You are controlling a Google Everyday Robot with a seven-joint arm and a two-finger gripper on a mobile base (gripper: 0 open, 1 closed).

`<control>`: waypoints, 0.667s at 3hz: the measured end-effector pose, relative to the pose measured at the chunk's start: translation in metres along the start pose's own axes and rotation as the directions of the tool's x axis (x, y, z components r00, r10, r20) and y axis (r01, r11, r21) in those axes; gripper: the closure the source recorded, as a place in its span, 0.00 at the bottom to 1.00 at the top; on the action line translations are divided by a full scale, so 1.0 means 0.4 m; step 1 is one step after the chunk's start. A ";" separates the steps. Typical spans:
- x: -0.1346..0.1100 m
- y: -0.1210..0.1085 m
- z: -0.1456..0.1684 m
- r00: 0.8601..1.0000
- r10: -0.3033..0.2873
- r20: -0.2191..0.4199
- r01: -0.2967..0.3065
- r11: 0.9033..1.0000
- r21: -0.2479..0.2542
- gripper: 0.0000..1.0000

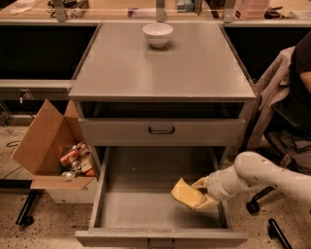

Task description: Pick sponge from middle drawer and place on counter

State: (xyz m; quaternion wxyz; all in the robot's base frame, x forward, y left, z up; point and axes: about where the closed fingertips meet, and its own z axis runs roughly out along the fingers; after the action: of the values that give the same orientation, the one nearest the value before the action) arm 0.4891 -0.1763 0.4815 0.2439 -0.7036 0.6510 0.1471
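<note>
The pale yellow sponge [186, 194] is held tilted just above the floor of the open middle drawer [141, 204], at its right side. My gripper [203, 193] reaches in from the right on a white arm and is shut on the sponge's right end. The grey counter [160, 63] is the top slab of the cabinet above, with a white bowl [157, 34] at its far middle.
A closed grey drawer front with a black loop handle [161, 130] sits above the open drawer. An open cardboard box [53, 146] with cans stands on the floor at left. A person on an office chair [286, 112] is at right. A tan wooden bench [121, 9] runs behind.
</note>
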 end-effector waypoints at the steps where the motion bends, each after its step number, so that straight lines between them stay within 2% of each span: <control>1: -0.034 0.005 -0.046 1.000 -0.030 -0.004 0.030 0.999 0.024 1.00; 2: -0.108 0.015 -0.138 0.995 -0.095 0.001 0.094 0.993 0.074 1.00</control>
State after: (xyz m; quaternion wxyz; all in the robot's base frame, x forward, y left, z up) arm 0.4724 -0.1694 0.5493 0.2779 -0.7238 0.6214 0.1126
